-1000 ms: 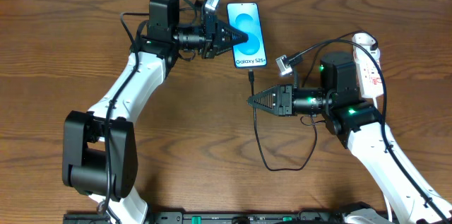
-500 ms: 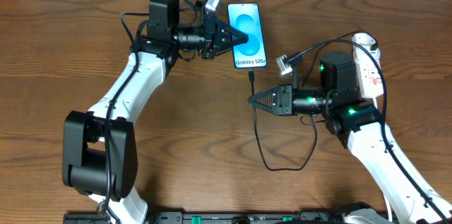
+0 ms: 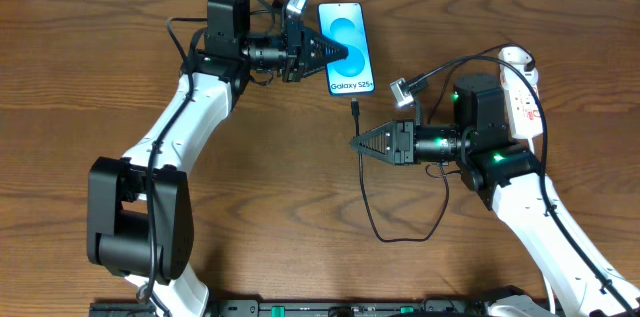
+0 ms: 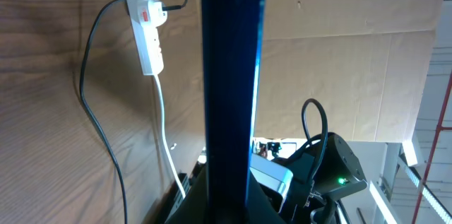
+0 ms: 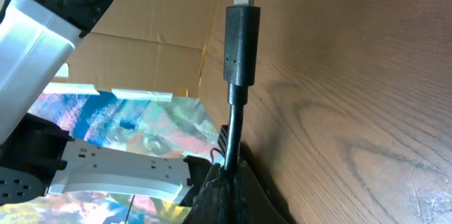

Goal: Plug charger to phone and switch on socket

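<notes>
The left arm (image 3: 190, 122) stretches rightward over the table (image 3: 80, 77), left gripper (image 3: 338, 54) pinching the phone (image 3: 352, 27) by its side edge; the right arm (image 3: 530, 197) stretches leftward, right gripper (image 3: 355, 143) clamped on the charger (image 3: 357, 109), plug tip just short of the phone; socket (image 3: 524, 102) beside that arm

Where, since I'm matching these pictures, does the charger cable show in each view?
Overhead: the charger cable loops at centre, its plug just below the phone.
Left wrist: runs down the left side from the power strip.
Right wrist: plug upright, top centre, in the right gripper.
Shared landmark: the wooden table.
</notes>
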Robot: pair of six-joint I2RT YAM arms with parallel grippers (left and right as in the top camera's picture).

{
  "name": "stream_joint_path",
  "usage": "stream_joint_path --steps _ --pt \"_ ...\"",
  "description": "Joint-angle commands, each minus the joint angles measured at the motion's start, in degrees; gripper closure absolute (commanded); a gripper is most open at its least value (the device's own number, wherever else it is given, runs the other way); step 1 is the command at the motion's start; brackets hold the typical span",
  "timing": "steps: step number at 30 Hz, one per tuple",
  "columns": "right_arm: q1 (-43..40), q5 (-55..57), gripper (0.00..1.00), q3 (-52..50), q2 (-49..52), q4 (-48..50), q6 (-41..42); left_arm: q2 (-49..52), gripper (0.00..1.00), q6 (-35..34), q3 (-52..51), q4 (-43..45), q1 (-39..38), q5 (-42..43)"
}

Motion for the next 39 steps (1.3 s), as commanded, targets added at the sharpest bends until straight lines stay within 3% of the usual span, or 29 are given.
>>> stream_joint_path --steps 1,39 --pt "0.3 -1.8 0.99 0.0 -0.2 0.1 -1.4 -1.2 0.93 1.4 0.7 0.5 0.2 0.9" --pt "0.3 -0.2 0.99 0.0 -0.2 1.7 -1.3 -1.2 0.93 1.8 0.7 0.5 -0.4 2.7"
